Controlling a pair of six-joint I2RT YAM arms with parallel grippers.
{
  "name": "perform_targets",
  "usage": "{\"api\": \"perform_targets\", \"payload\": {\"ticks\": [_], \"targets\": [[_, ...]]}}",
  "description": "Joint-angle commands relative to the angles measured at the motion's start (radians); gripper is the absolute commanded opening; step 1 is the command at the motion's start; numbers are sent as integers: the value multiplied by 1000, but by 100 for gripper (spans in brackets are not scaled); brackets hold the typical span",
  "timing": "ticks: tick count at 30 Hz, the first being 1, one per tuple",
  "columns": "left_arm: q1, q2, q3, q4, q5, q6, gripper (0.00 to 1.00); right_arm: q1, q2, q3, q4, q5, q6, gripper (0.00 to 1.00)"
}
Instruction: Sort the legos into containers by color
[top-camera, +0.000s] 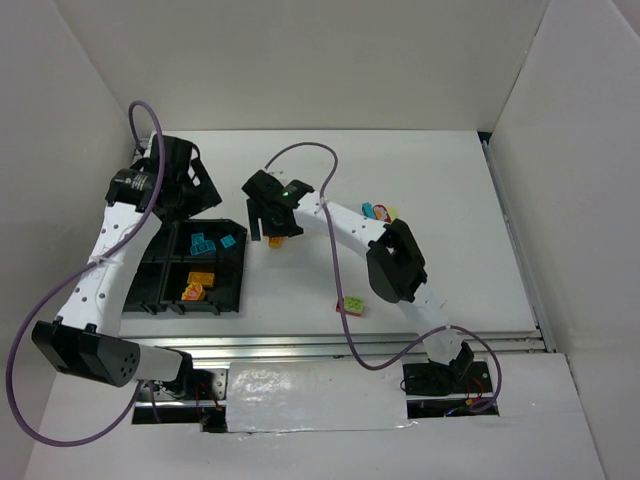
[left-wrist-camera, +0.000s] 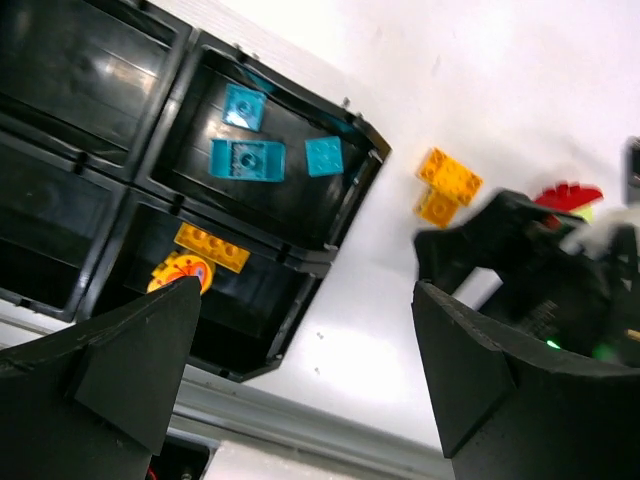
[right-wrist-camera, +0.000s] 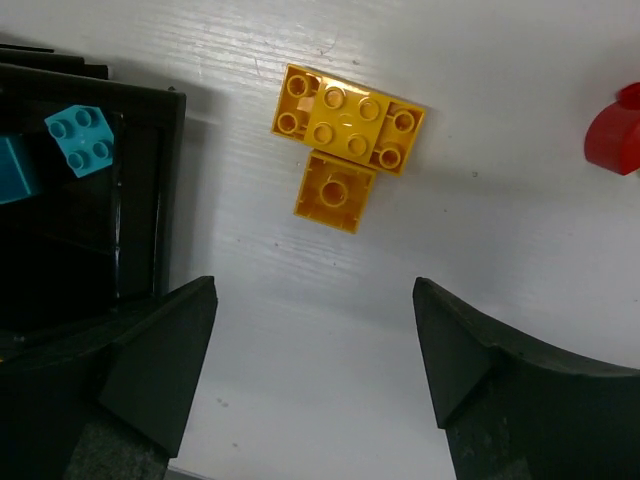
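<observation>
Since the top cam catches everything: white table (top-camera: 450, 180) boxed in by plain white walls (top-camera: 300, 60), with a metal rail (top-camera: 350, 345) along the near edge. The black tray (top-camera: 243, 265) sits on the left, cyan legos (top-camera: 205, 243) in one compartment, orange ones (top-camera: 195, 288) in the next. Loose bricks (top-camera: 378, 211) lie on the table to its right.

Left wrist: left gripper (left-wrist-camera: 307, 288) is spread wide, holding nothing, above the tray.

Right wrist: right gripper (right-wrist-camera: 315, 285) is also wide and empty, over an orange brick (right-wrist-camera: 345, 125) just beside the tray. A red piece (right-wrist-camera: 615, 135) is off to the side.
</observation>
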Motion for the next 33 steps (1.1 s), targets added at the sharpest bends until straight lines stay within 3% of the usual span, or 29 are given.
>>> {"api": "perform_targets", "payload": {"ticks": [1,13,20,26,30,33], "targets": [[10,22,26,18,115,72,99,15,42,55,3,113,65,85],[16,-24,-82,76,229,142,100,23,163,114,70,163,84,68],[20,-50,-77,64,182,159,100,9,175,57,125,162,85,59],[22,-41,-72,62,186,161,99,-6,172,74,127,156,72,38],[26,-31,-62,65,186,159,100,-23,90,-55,194,119,75,28],[29,-15,-43,57,188,159,100,-35,16,-101,200,102,75,9]]}}
